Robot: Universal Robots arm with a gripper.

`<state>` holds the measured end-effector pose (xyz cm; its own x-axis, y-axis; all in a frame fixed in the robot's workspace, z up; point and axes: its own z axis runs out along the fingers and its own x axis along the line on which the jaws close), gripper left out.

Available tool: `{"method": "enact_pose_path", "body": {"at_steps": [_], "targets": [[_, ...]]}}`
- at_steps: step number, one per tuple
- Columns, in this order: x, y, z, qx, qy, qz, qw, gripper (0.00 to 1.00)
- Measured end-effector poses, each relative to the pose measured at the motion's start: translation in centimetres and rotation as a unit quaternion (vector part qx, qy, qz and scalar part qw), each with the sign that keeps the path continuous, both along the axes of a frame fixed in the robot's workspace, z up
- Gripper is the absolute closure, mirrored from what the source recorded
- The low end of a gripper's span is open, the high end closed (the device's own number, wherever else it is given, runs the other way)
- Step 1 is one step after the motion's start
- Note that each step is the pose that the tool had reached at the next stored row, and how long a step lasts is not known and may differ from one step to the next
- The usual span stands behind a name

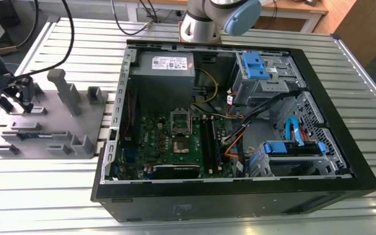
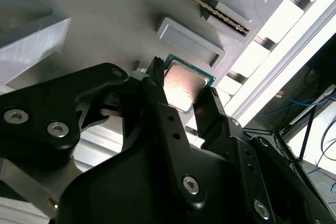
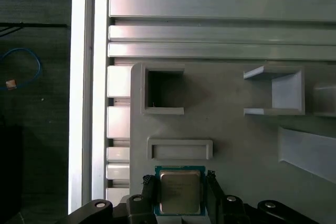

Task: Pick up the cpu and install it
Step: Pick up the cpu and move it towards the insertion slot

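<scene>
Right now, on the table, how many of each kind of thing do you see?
cpu: 1
memory stick: 1
grey holder tray: 1
computer case: 1
Total: 4

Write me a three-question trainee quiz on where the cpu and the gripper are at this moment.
1. True or false: the cpu is already seated in the motherboard socket.
2. Where is the gripper? A) holding the cpu over the grey fixture; B) at the blue drive cage; C) above the power supply.
3. In the exterior view, what long dark part with a blue label sits in a slot of the fixture?

Key
1. False: it is held in the gripper.
2. A.
3. The memory stick.
</scene>
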<state>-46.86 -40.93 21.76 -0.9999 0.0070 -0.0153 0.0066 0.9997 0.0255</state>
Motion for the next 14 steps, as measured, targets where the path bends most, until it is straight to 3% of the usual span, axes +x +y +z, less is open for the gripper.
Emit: {"method": "enact_pose_path", "body": {"at_steps": [11,14], "targets": [[0.0,0.0,3.14,-0.0001,0.0001,0.0,1.0,0.53],[0.0,0.0,3.32,0.0001,-0.0001,0.0,1.0,0.53]]}}
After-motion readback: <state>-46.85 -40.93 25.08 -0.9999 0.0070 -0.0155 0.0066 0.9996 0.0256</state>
